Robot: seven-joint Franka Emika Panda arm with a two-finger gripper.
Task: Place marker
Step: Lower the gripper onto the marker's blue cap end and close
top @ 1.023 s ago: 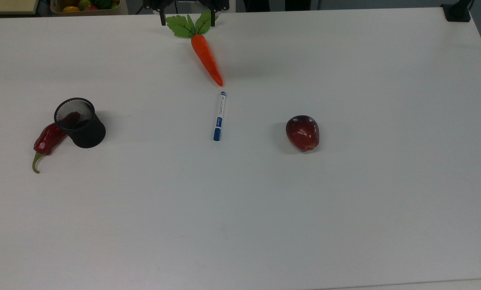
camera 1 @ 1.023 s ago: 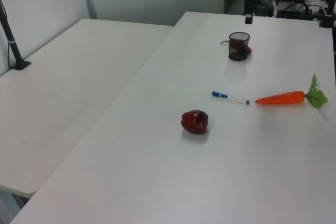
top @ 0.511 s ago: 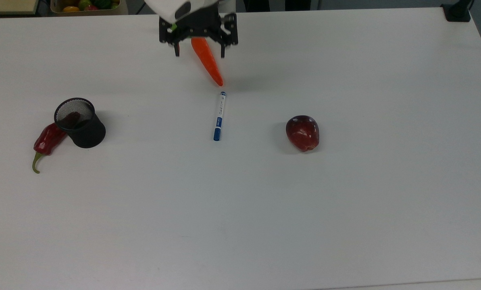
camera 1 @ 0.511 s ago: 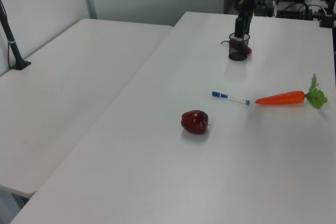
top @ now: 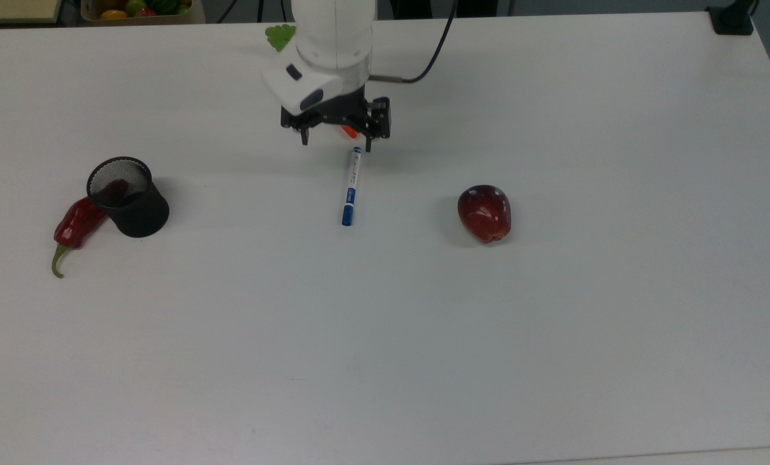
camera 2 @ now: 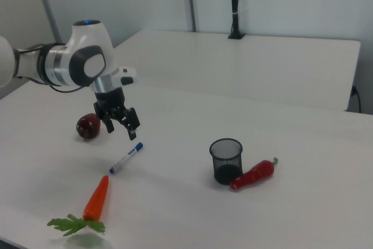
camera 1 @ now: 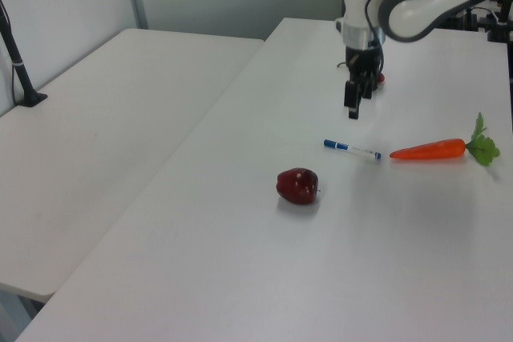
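The marker (top: 350, 187) lies flat on the white table (top: 423, 336), white with a blue cap toward the top view's bottom. It also shows as the marker (camera 1: 353, 149) and the marker (camera 2: 126, 158). My gripper (top: 336, 143) hovers open above the marker's upper end and the carrot's tip, with nothing between its fingers. In the right view the gripper (camera 2: 120, 132) hangs clearly above the table, up and left of the marker. In the left view the gripper (camera 1: 353, 110) is above the marker.
The carrot (camera 2: 96, 197) lies beyond the marker, mostly under the arm in the top view. A black mesh cup (top: 128, 197) with a red chilli (top: 75, 226) against it stands at the top view's left. A dark red apple (top: 485, 213) sits right of the marker.
The arm has come in from the table's far edge, over the carrot, and lowered toward the marker's upper end. The marker, cup, apple and chilli have not moved.
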